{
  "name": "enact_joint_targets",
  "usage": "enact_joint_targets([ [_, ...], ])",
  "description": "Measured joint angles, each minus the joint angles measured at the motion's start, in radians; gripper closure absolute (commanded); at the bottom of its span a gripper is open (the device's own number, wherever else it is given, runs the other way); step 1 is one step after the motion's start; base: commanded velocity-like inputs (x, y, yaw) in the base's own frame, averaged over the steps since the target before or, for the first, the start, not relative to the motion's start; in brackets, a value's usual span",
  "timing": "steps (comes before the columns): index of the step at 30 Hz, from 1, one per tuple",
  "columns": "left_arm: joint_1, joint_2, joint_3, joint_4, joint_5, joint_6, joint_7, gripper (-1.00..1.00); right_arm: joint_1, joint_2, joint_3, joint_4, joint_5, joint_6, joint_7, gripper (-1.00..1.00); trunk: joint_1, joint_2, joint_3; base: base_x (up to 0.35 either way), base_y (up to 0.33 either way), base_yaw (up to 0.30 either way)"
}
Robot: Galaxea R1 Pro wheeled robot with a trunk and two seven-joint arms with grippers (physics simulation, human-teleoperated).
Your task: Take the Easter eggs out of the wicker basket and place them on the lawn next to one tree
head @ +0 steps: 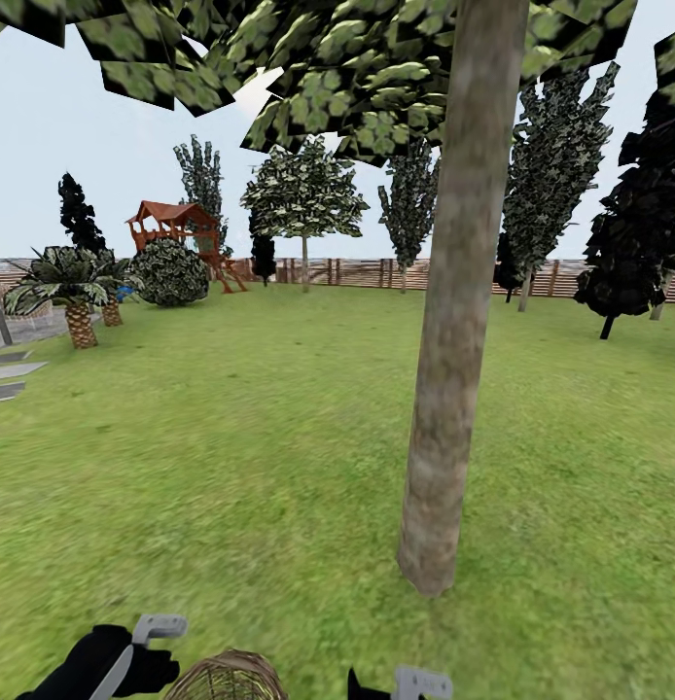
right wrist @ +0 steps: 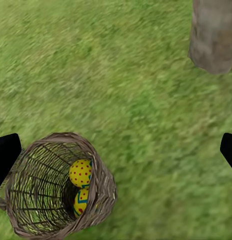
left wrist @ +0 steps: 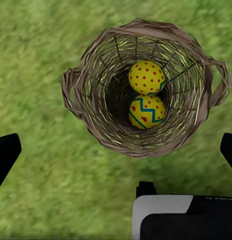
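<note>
basket (right wrist: 58, 195) on lawn (right wrist: 121, 90) | 2 eggs (right wrist: 80, 173) inside | tree trunk (right wrist: 213, 35) nearby | gripper wide apart

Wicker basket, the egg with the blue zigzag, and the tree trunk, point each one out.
wicker basket (left wrist: 98, 127): left wrist view, on its woven wall.
egg with the blue zigzag (left wrist: 147, 111): left wrist view, its middle.
tree trunk (head: 452, 331): head view, mid-trunk bark.

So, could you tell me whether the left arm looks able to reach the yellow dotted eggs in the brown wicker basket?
Probably yes. The left gripper hangs open above the round brown wicker basket, whose mouth is uncovered, and two yellow painted eggs lie exposed inside with nothing over them.
</note>
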Motion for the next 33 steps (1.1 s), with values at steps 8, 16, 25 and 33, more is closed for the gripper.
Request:
enact_joint_targets([
  [8,0.001,-0.003,-0.004,0.002,0.000,-0.023,0.000,-1.00,0.016,0.000,0.000,-0.014,0.004,-0.007,0.001,-1.00,0.000,0.000,0.000,0.000,0.000,0.000],
  [16,0.000,0.000,-0.006,-0.010,0.001,-0.053,0.000,-1.00,0.017,0.000,-0.002,-0.015,0.004,-0.006,0.001,-1.00,0.004,-0.007,-0.003,0.000,0.000,0.000],
  [25,-0.007,0.000,-0.005,-0.014,0.001,-0.075,0.001,-1.00,0.017,-0.001,-0.001,-0.016,0.005,-0.006,0.001,-1.00,0.023,-0.042,-0.019,0.000,0.000,0.000],
  [33,-0.012,-0.004,-0.004,-0.016,0.002,-0.099,0.000,-1.00,0.017,-0.001,0.001,-0.065,0.008,-0.002,-0.004,-1.00,0.054,-0.098,-0.044,0.000,0.000,0.000],
])
